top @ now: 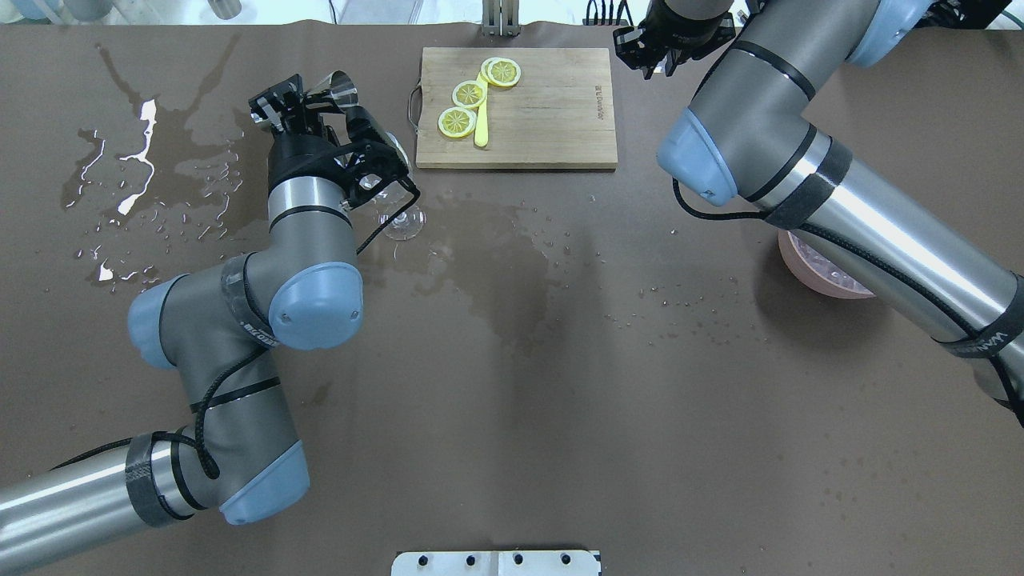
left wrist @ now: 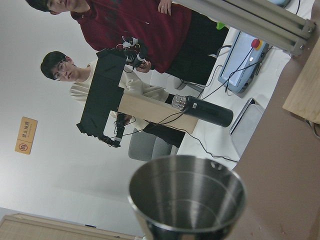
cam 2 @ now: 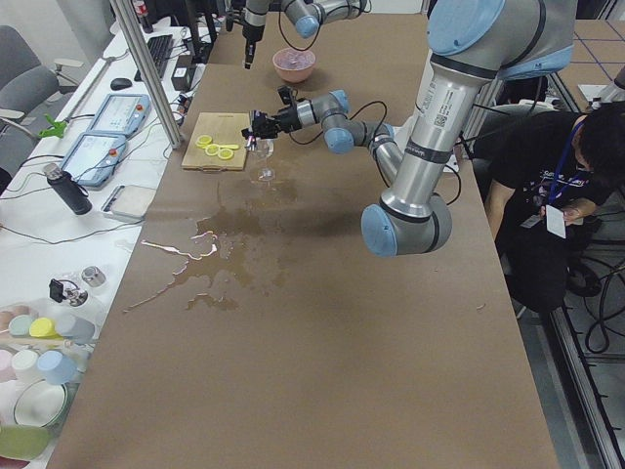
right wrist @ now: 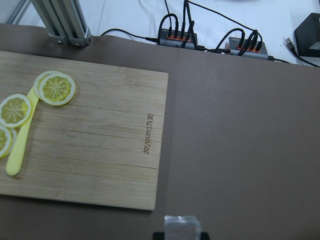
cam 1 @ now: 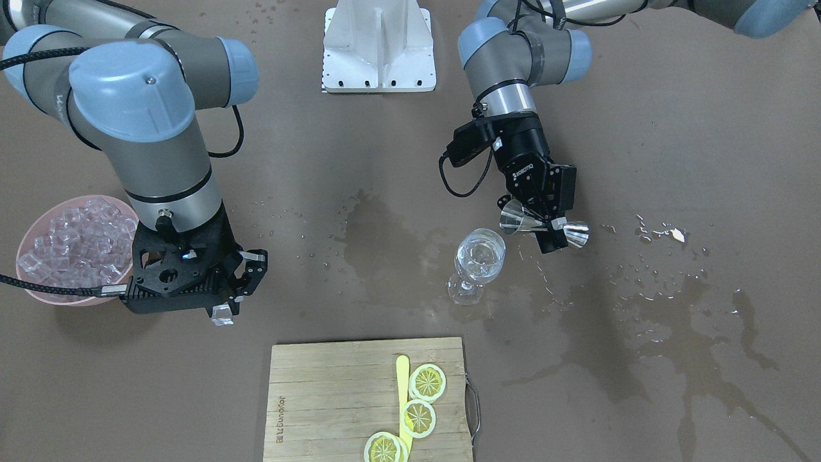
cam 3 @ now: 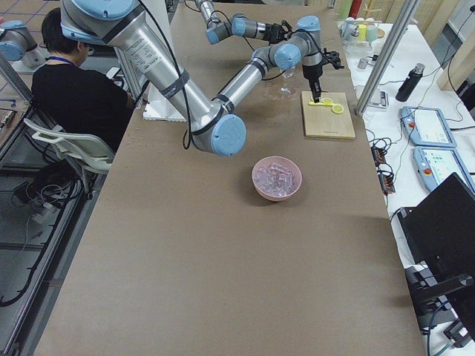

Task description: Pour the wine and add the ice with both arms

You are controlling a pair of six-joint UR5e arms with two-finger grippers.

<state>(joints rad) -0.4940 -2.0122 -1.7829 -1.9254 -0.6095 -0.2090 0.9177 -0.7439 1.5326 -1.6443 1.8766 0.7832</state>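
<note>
My left gripper (cam 1: 546, 226) is shut on a steel double jigger (cam 1: 542, 224), held on its side just above and beside a stemmed wine glass (cam 1: 478, 263). The glass stands upright and holds a small measure of clear wine (cam 1: 480, 258). The jigger's open cup shows at the bottom of the left wrist view (left wrist: 187, 195) and looks empty. My right gripper (cam 1: 224, 309) is shut on one clear ice cube (cam 1: 222, 314), also seen in the right wrist view (right wrist: 182, 226), held above the table between the pink bowl of ice (cam 1: 74, 247) and the cutting board (cam 1: 333, 385).
The bamboo cutting board (right wrist: 115, 150) carries four lemon slices (cam 1: 427, 382) and a yellow utensil (cam 1: 403, 391). Wet patches and puddles (cam 1: 673, 321) spread over the brown table. The white base block (cam 1: 380, 48) stands at the robot's side. Operators show in the side views.
</note>
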